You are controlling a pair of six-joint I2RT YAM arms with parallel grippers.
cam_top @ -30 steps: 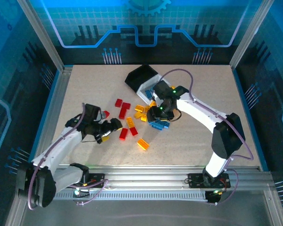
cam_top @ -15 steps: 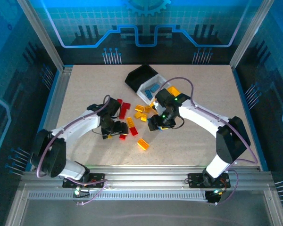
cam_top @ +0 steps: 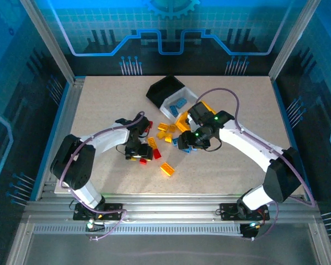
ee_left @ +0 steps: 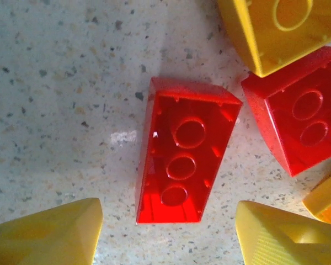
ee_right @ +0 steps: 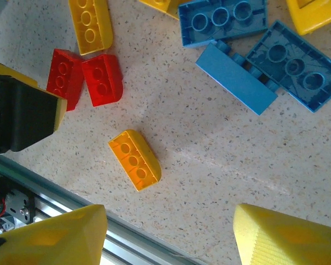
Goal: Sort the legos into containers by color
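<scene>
An upside-down red lego (ee_left: 182, 152) lies on the table just ahead of my open left gripper (ee_left: 168, 237), and nothing is between the yellow fingertips (ee_left: 44, 232). A second red lego (ee_left: 300, 116) and a yellow one (ee_left: 281, 27) lie beside it. My right gripper (ee_right: 171, 237) is open and empty above bare table, near a yellow lego (ee_right: 135, 160) and three blue legos (ee_right: 234, 80). From above, the left gripper (cam_top: 137, 150) and right gripper (cam_top: 186, 144) flank the scattered pile. The black bin (cam_top: 166, 88), white bin (cam_top: 175, 99) and yellow bin (cam_top: 204, 106) stand behind.
Some red legos (cam_top: 142, 124) and several yellow ones (cam_top: 164, 132) lie between the grippers and the bins. One yellow lego (cam_top: 167, 169) lies alone nearer the front edge. The white bin holds blue legos (cam_top: 179, 104). The metal rail (ee_right: 38, 187) runs along the table's near edge.
My left arm has turned its gripper and lowered it toward the red legos. The right gripper has shifted slightly toward the front, its elbow swinging out to the right.
</scene>
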